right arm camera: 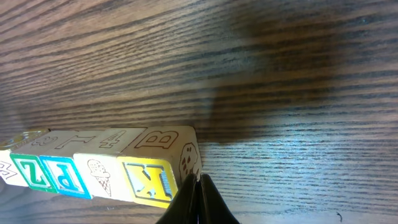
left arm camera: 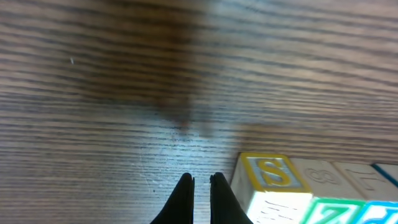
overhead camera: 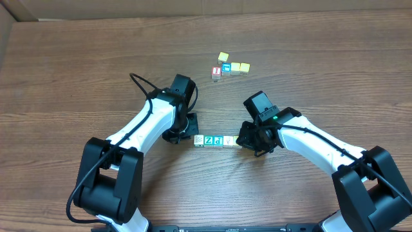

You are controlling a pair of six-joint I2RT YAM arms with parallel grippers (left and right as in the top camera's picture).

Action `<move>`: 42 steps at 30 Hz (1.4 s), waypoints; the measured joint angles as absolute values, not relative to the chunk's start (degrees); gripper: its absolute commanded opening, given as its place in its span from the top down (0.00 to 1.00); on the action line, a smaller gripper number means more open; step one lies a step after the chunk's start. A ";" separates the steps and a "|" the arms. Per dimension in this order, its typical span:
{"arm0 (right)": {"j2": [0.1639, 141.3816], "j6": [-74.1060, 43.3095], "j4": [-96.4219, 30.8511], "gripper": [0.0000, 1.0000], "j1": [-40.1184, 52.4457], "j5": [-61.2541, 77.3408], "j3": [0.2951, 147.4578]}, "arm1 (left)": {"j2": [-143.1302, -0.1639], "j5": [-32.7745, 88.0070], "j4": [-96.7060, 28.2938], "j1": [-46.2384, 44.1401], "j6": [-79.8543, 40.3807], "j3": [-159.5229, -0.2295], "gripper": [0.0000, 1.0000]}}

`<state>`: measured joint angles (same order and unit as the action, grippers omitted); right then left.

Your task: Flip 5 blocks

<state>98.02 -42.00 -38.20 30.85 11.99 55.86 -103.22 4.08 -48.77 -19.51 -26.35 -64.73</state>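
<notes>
The left gripper has its fingers drawn close, with only a thin slit between them, and they pinch nothing. Its tips sit low over the table, just beside the left end of the row of blocks. In the left wrist view the end cube's corner, beside a side face with a yellow-framed S, stands right next to the right-hand finger; I cannot tell whether they touch. The right gripper is pressed fully together, also on nothing. Its tip is at the lower corner of the end face of the K block, touching it or a hair off.

The five blocks lie in one straight line, face against face, in the middle of the table between the two grippers. In the right wrist view the top faces read: green Z block, blue P block, an ice-cream cone, then the yellow-framed K.

Both ends of the row are closed off by the grippers. Both long sides face open wood. On the far side, well apart from the row, sit a red-letter cube, a blue-letter cube and yellow cubes. The table's far edge runs well beyond them.
</notes>
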 measured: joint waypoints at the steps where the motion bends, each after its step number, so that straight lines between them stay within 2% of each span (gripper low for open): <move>1: 98.02 -41.98 -38.20 0.96 30.85 11.99 55.86 | -103.22 4.12 -48.18 -19.51 -26.37 -64.01 0.96; 16: 98.02 -42.00 -38.20 0.96 30.85 12.01 55.86 | -103.22 6.59 -44.29 -19.51 -25.34 -61.91 0.96; 42: 98.02 -42.00 -38.24 0.96 30.85 11.57 55.86 | -103.22 9.67 -44.58 -19.51 -23.35 -61.91 0.96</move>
<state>98.02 -42.00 -38.24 30.85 11.57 55.86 -103.22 9.67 -44.58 -19.51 -23.35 -61.91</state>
